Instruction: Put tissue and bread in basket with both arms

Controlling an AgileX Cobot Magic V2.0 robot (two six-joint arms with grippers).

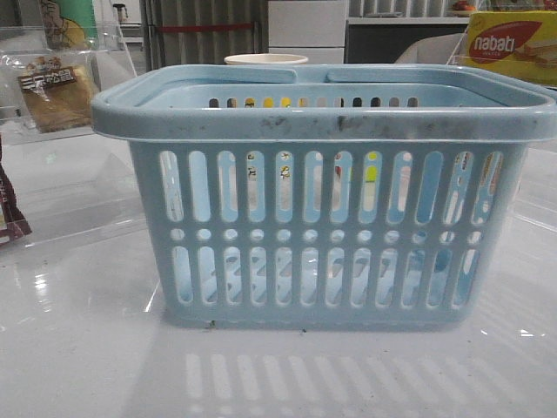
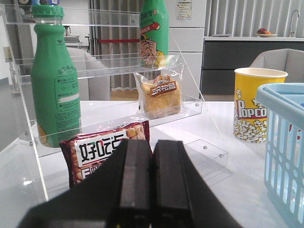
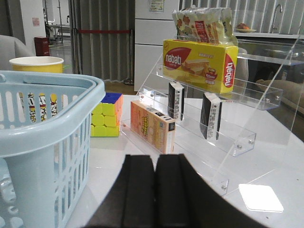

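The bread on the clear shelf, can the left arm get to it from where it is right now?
Probably yes: the bread stands at the shelf's open front, facing the shut left gripper, though a red snack packet lies below it.

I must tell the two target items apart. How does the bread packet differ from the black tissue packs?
The golden-brown bread in its clear plastic packet is squarish and see-through; the small black rectangular tissue packs are narrow and opaque. The bread shows in the left wrist view, the tissue packs in the right. Both stand upright on clear acrylic shelves, outside the light-blue plastic basket.
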